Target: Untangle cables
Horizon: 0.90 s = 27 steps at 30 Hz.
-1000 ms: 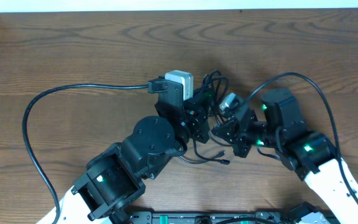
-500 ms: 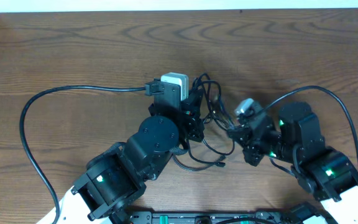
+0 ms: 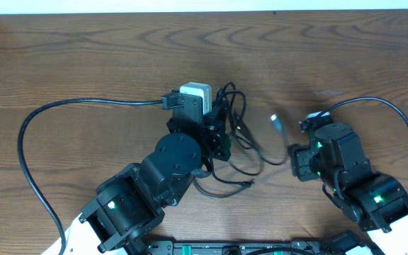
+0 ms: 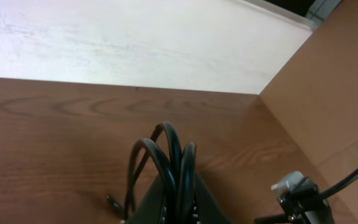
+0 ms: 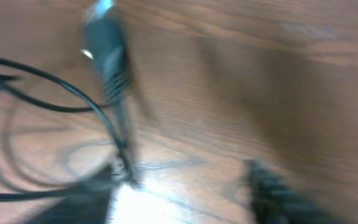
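The cables [image 3: 241, 134] are thin black cords, looped between the two arms above the wooden table [image 3: 83, 57]. My left gripper [image 3: 220, 126] is shut on a bunch of their loops; in the left wrist view the loops [image 4: 166, 155] arch up out of the closed gripper [image 4: 179, 202]. One cable ends in a silver-tipped plug [image 3: 276, 123], which is free, just left of my right gripper [image 3: 295, 161]. In the blurred right wrist view the plug [image 5: 104, 37] lies ahead of the gripper [image 5: 179, 199], whose fingers stand wide open with nothing between them.
A thick black arm cable [image 3: 30, 134] sweeps round the left of the table, and another [image 3: 395, 120] arcs over the right arm. A small plug [image 3: 248, 183] hangs between the arms. A cardboard wall [image 4: 334, 93] stands to the right in the left wrist view.
My right gripper has opened, let go of the plug and drawn back to the right. The left gripper has shifted slightly left, still holding the loops.
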Each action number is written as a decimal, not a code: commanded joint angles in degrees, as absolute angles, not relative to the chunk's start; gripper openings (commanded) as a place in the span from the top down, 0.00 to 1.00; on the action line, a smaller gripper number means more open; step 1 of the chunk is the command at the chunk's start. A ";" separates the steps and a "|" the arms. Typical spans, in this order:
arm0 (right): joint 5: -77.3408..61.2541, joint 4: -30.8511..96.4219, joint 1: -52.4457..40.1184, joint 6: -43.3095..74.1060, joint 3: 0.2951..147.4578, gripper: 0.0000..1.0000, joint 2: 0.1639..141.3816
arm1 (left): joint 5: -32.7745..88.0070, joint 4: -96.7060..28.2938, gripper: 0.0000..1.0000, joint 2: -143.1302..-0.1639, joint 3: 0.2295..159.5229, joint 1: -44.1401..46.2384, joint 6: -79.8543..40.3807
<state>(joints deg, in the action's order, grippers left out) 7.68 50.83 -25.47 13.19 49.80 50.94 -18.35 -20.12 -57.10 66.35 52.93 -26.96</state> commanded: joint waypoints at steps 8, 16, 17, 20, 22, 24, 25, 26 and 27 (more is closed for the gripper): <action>11.57 52.10 -23.81 17.17 49.82 0.01 50.59 | -18.46 -16.19 0.93 -55.70 68.49 52.71 -26.20; 11.44 52.05 -23.81 17.17 49.82 0.01 50.63 | -13.47 -11.33 0.92 -55.29 68.49 52.69 -26.17; 11.44 52.07 -23.81 17.19 49.82 0.01 50.63 | -13.47 -11.07 0.92 -55.29 68.49 52.69 -26.17; 11.46 52.05 -23.81 17.67 49.82 0.01 50.63 | -13.45 -10.79 0.85 -55.27 68.49 52.69 -26.17; 11.46 51.86 -23.81 17.80 49.82 0.01 50.63 | -13.45 -10.70 0.72 -55.27 68.49 52.69 -26.17; 11.46 51.57 -23.81 17.80 49.82 0.01 50.63 | -13.43 -10.63 0.51 -55.27 68.49 52.69 -26.17; 11.46 51.46 -23.81 17.80 49.82 0.01 50.63 | -13.45 -10.68 0.43 -55.22 68.49 52.69 -26.15; 11.46 51.42 -23.81 17.80 49.82 0.01 50.63 | -13.45 -10.87 0.35 -55.22 68.49 52.69 -26.15; 11.49 51.40 -23.81 17.80 49.82 0.01 50.63 | -13.47 -11.51 0.32 -55.22 68.49 52.69 -26.15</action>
